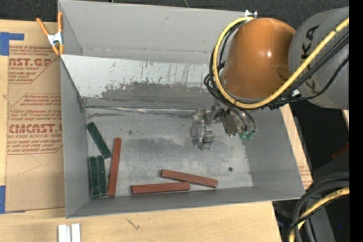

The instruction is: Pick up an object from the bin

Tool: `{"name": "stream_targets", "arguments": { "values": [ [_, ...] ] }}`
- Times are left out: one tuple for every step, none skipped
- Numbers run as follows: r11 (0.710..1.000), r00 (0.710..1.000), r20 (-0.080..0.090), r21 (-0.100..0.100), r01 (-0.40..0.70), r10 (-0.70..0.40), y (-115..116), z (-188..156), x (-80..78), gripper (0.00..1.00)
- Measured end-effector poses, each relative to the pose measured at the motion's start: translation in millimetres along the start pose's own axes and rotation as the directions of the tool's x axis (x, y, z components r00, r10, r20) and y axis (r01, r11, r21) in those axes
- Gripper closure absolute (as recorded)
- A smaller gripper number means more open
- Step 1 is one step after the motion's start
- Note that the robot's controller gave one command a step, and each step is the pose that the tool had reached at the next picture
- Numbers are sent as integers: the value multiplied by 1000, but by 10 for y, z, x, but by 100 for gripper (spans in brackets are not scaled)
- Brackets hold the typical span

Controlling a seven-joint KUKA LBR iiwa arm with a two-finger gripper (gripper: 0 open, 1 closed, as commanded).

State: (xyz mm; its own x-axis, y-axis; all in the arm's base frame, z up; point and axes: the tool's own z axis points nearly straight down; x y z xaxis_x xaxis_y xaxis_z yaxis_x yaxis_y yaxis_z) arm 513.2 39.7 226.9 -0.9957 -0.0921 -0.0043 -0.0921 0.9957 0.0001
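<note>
- Reddish-brown flat bars [189,179]: three, each a long, thin, straight-edged strip with a matt surface. What they are made of cannot be told.
- Two of them lie near the front wall. One is slightly slanted and lies right of the middle, and the second bar [160,188] lies just to its left and nearer the wall, their ends close together.
- The third bar [115,167] lies at the left, running almost from front to back.
- Dark green flat bars [98,140]: three as far as can be counted, of the same slim shape but shorter. One lies slanted by the left wall, and what looks like a green pair [97,177] lies side by side in the front left corner, just beside the third reddish-brown bar.
- Gripper [202,136]: one, of bright bare metal, over a bare patch of floor right of the bin's middle and apart from every bar. The slanted reddish-brown one is nearest. Whether it is apart or together cannot be told.
- Orange cover [258,59]: one smooth, glossy dome on the wrist, ringed by yellow and black cables [218,68].
- Grey metal bin [142,37]: one, with sloping sheet walls and a scratched, scuffed floor.
</note>
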Motion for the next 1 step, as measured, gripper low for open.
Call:
{"name": "stream_targets", "arguments": {
  "values": [
    [1000,1000,-2,0,0,0,0,6,5,100]
  ]
}}
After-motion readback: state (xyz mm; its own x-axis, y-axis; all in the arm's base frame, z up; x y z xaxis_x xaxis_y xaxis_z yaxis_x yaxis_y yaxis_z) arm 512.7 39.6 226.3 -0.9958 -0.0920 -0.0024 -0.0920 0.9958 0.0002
